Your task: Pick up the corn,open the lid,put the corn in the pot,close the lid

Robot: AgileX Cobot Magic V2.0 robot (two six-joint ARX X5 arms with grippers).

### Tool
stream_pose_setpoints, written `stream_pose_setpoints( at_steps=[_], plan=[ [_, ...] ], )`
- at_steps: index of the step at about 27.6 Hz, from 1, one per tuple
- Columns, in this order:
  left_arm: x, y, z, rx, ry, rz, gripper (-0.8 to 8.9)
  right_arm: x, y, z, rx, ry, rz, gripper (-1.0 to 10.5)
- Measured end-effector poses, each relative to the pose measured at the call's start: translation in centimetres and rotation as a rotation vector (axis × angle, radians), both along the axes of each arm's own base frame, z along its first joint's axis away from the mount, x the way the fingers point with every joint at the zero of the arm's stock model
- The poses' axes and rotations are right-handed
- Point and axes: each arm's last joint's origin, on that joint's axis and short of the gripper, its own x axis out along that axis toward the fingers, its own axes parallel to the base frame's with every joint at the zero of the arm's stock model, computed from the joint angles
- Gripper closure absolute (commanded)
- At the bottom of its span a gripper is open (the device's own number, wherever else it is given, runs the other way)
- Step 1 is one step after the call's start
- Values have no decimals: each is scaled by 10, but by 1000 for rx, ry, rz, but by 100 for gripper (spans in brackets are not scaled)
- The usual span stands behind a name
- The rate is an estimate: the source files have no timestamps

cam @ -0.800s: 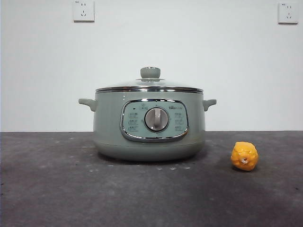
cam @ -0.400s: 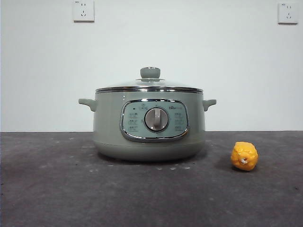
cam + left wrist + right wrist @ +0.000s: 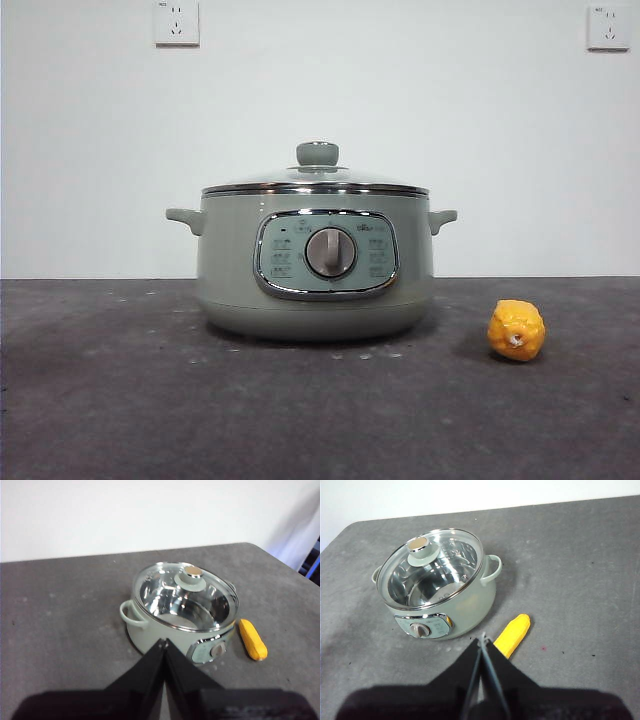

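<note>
The sage-green pot [image 3: 315, 300] stands in the middle of the dark table with the glass lid [image 3: 316, 185] on it, knob up. The yellow corn [image 3: 516, 330] lies on the table to the pot's right, apart from it. Neither arm shows in the front view. My left gripper [image 3: 164, 641] is shut and empty, held high above the table, short of the pot [image 3: 150, 632], lid [image 3: 185, 597] and corn [image 3: 252, 639]. My right gripper [image 3: 481, 639] is shut and empty, high above the near end of the corn [image 3: 512, 634], with the pot [image 3: 470, 607] and lid [image 3: 432, 567] beyond.
A white wall rises behind the table with two sockets [image 3: 176, 22] [image 3: 608, 26] high up. The table's rounded corner [image 3: 260, 547] shows in the left wrist view, and another corner [image 3: 350, 527] in the right wrist view.
</note>
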Motion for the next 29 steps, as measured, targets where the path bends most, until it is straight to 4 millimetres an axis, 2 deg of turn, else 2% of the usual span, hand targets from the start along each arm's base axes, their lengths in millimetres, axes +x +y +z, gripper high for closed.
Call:
stream_pose_setpoints(
  at_steps=[4,6,7,10,11,13,19,29],
  plan=[
    [4,0,-2,2,28,-5,812,-2,0,0,1,5,6,935],
    [5,0,-2,2,32,-5,760,-2,1,0,6,4,16,863],
    [5,0,-2,2,34,-7,688,-2,1,0,7,4,20,788],
    [5,-1,-2,-8,34,-34,310,-2,1,0,10,5,23,464],
    [5,-1,-2,-12,34,-47,217,-2,1,0,11,5,22,385],
    [4,-2,-1,-14,31,-57,197,-1,1,0,15,10,21,353],
    [4,-2,-1,-15,29,-60,197,4,0,-1,26,34,27,353],
    [4,-2,-1,-12,28,-61,197,28,-2,-10,45,151,25,355]
  ],
)
